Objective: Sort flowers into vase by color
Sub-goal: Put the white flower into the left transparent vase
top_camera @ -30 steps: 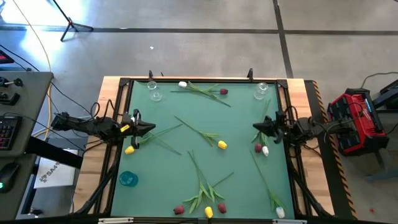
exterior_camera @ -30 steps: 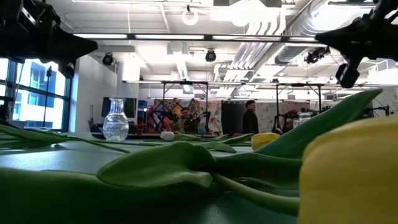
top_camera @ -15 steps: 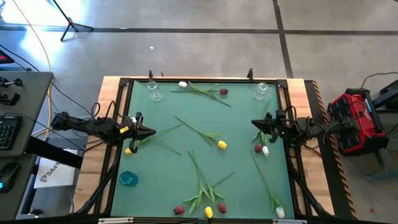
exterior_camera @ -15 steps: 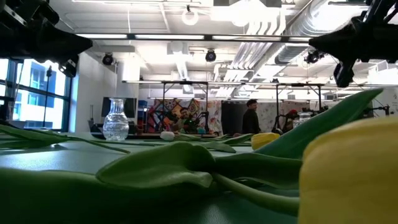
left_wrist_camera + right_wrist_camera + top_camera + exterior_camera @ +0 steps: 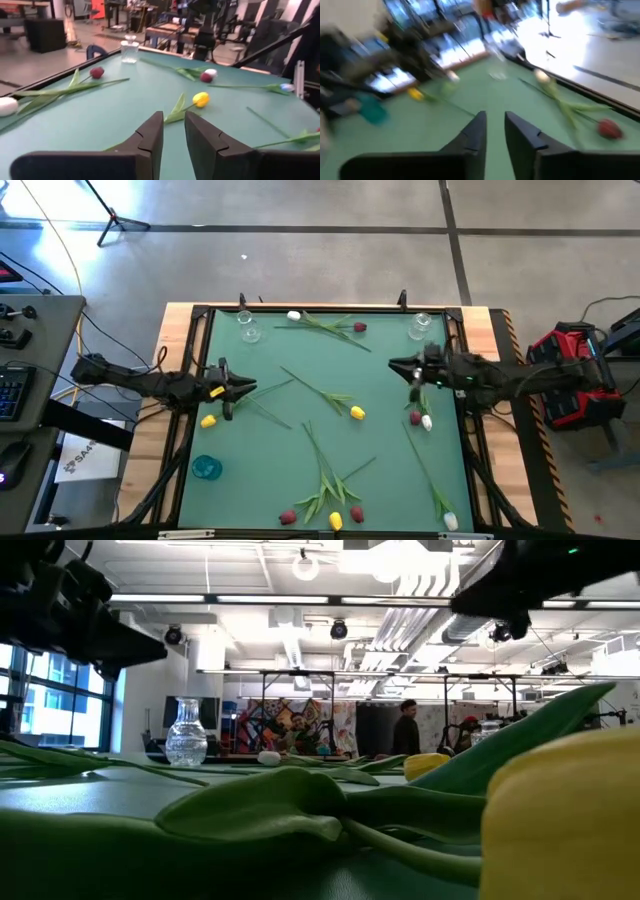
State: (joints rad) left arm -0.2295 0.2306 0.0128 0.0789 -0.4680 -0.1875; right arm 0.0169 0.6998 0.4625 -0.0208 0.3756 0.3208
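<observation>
A green-topped table (image 5: pixel 390 460) in a large workshop is strewn with the flowers (image 5: pixel 330 490), none yet stood in a vase (image 5: pixel 248 330). A yellow tulip (image 5: pixel 208 421) lies just beside the left hand (image 5: pixel 236 388); a dark red head (image 5: pixel 415 417) and a white one (image 5: pixel 427 422) lie near the right hand (image 5: pixel 398 365). Both hands are held above the table with fingers slightly parted, nothing gripped. The first pick appears not yet begun; a descent onto a stem is called for next

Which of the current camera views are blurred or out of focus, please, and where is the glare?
Right wrist view: motion-smeared throughout, though the right gripper reads clearly. Low view: the nearest yellow tulip head and leaf are out of focus; ceiling lights glare. High view: sharp, with bright floor glare at upper left. Left wrist view: fairly sharp.
</observation>
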